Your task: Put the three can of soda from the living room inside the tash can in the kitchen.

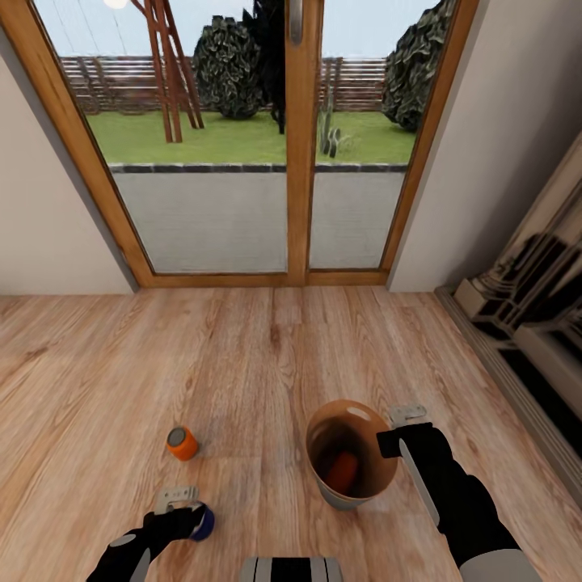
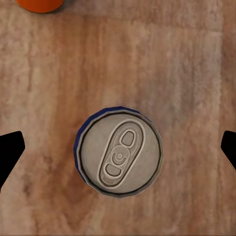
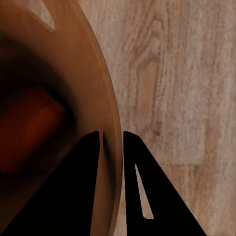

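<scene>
A dark blue can of soda (image 2: 119, 151) with a pale silvery top stands upright on the wood floor. My left gripper (image 2: 119, 147) hangs open above it, one finger on each side and well apart from the can. In the head view this can (image 1: 204, 521) shows just beside the left gripper (image 1: 187, 508). An orange can (image 1: 183, 443) stands on the floor a little farther off. My right gripper (image 3: 111, 142) is shut on the rim of the tan-brown trash can (image 1: 327, 477), one finger inside the wall and one outside. An orange-red can (image 1: 343, 473) lies inside the bin.
Wood-framed glass doors (image 1: 295, 162) fill the far wall, with a garden behind them. Pale walls flank the doors. A large fireplace with a dark opening stands along the right wall. Light plank floor (image 1: 242, 364) stretches between me and the doors.
</scene>
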